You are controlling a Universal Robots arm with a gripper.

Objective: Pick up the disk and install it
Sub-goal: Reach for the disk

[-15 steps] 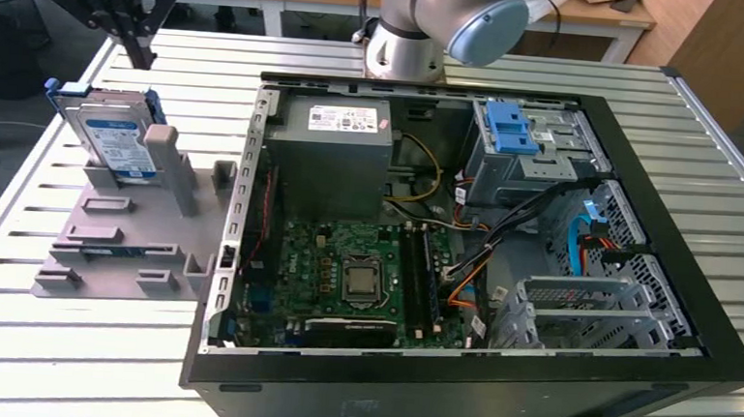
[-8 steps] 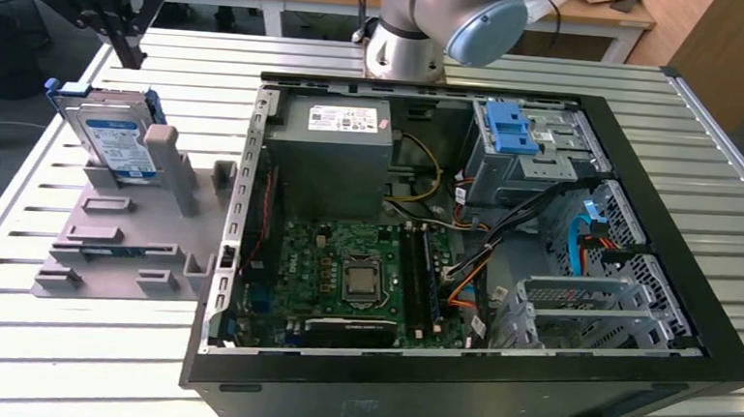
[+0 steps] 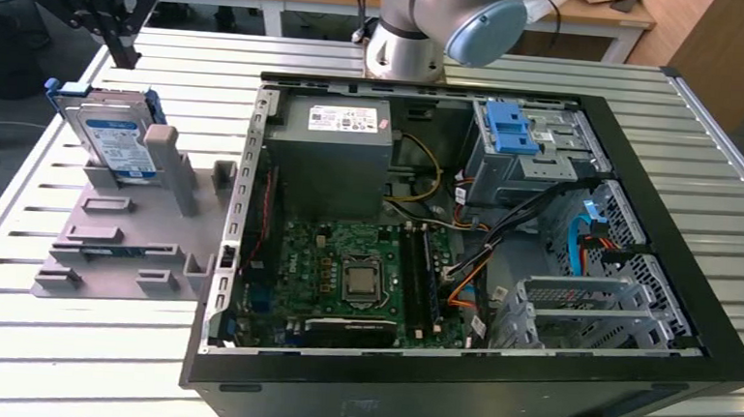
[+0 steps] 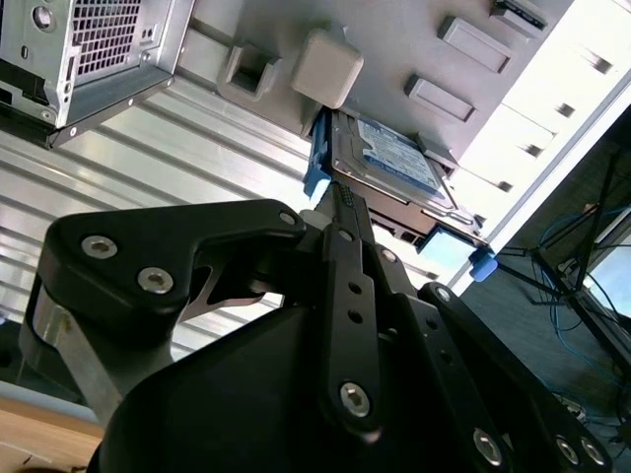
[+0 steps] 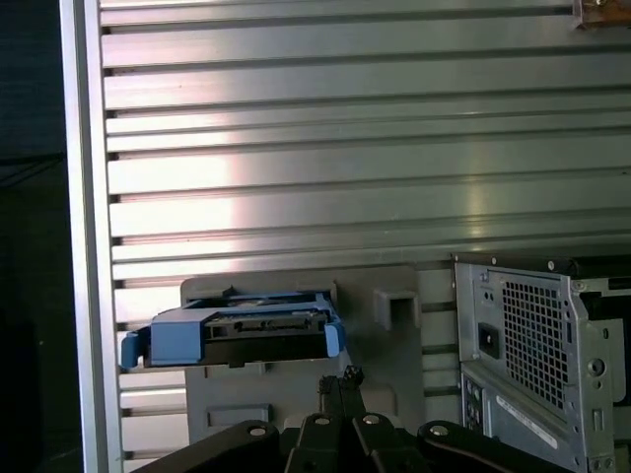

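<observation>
step: reaching for disk (image 3: 112,140) | tool (image 3: 128,57) closed, empty, above and apart from disk upright in grey holder (image 3: 125,242) | judged best: open wide, centre squarely over disk's top edge

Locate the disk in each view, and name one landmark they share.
Exterior view: the disk stands on edge in the grey holder, towards the exterior view's left.
Second wrist view: the disk sits past the hand, in the grey holder.
First wrist view: the disk, edge-on, in the grey holder.
Shared landmark: the grey holder.
</observation>
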